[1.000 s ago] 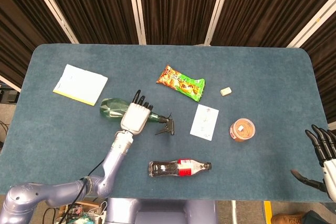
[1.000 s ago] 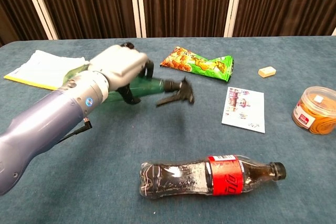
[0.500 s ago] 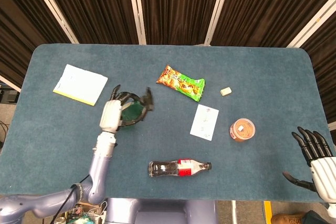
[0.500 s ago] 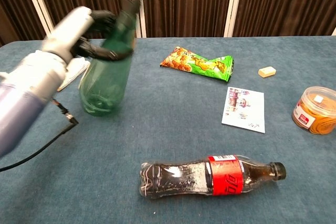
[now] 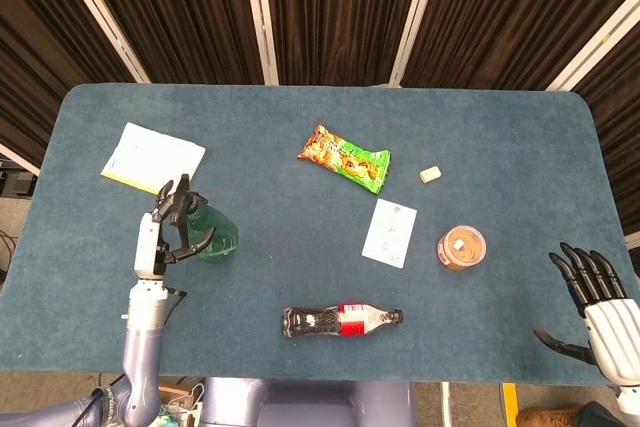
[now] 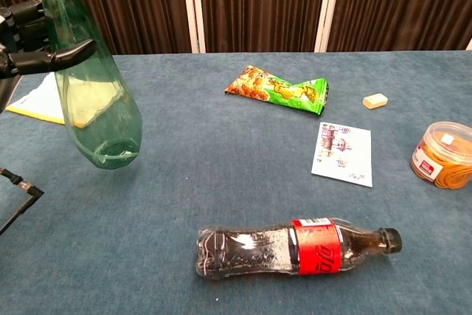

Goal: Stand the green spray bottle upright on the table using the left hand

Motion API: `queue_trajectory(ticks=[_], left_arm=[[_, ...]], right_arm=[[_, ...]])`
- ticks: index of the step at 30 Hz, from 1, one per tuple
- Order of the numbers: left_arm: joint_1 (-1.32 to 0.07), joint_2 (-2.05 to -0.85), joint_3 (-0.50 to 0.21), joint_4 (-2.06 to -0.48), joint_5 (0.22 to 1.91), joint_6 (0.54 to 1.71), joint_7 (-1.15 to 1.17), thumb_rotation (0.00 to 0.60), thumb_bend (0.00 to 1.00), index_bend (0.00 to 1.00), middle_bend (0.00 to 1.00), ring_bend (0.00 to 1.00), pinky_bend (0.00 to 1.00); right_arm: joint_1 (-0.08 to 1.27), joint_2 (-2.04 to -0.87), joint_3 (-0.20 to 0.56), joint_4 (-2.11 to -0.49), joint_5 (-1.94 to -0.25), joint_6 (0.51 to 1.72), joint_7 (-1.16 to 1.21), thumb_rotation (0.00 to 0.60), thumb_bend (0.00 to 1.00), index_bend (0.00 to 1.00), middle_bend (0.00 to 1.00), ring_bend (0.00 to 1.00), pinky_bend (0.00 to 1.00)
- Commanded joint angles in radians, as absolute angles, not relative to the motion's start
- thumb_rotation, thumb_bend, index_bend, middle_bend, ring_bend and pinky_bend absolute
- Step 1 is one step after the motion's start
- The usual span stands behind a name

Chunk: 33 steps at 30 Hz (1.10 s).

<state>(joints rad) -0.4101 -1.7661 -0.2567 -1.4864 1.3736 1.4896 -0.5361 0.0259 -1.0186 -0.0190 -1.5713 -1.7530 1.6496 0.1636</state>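
The green spray bottle [image 6: 92, 97] is translucent with a black spray head, which runs out of the top of the chest view. My left hand [image 6: 29, 35] grips it around the neck at the far left. The bottle hangs nearly upright, its round base tipped toward the camera; I cannot tell whether the base touches the table. In the head view the bottle [image 5: 213, 238] sits just right of my left hand [image 5: 165, 230], left of the table's centre. My right hand [image 5: 592, 292] stays off the table's front right corner, fingers spread, holding nothing.
A cola bottle [image 6: 295, 248] lies on its side at the front centre. A snack bag [image 6: 276, 88], a white card [image 6: 343, 153], a small eraser [image 6: 375, 100] and a lidded jar [image 6: 442, 154] lie to the right. A yellow-edged notepad [image 5: 152, 160] lies behind the left hand.
My left hand has lifted the spray bottle from lying flat, swung it up toward vertical and carried it left and toward the table's front. The right hand shifted slightly.
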Motion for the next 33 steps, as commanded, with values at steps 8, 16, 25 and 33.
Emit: queue_trajectory(ticks=[8, 16, 25, 33], left_arm=[[-0.395, -1.821, -0.234, -1.362, 1.423, 1.512, -0.611, 0.6, 0.58, 0.73, 0.56, 0.26, 0.01], [-0.394, -1.843, -0.226, -1.324, 1.426, 1.5, -0.623, 0.6, 0.57, 0.72, 0.56, 0.26, 0.01], [-0.395, -1.862, -0.224, -1.288, 1.438, 1.498, -0.613, 0.6, 0.56, 0.7, 0.54, 0.26, 0.01], [-0.395, -1.875, -0.218, -1.254, 1.451, 1.5, -0.616, 0.6, 0.54, 0.69, 0.53, 0.26, 0.01]], right_arm=[[0.033, -1.014, -0.025, -1.571, -1.758, 1.638, 0.173, 0.6, 0.1, 0.0, 0.0, 0.0, 0.04], [0.036, -1.014, -0.024, -1.571, -1.755, 1.635, 0.175, 0.6, 0.1, 0.0, 0.0, 0.0, 0.04], [0.037, -1.015, -0.024, -1.572, -1.755, 1.635, 0.173, 0.6, 0.1, 0.0, 0.0, 0.0, 0.04], [0.038, -1.017, -0.025, -1.572, -1.755, 1.633, 0.17, 0.6, 0.11, 0.0, 0.0, 0.0, 0.04]])
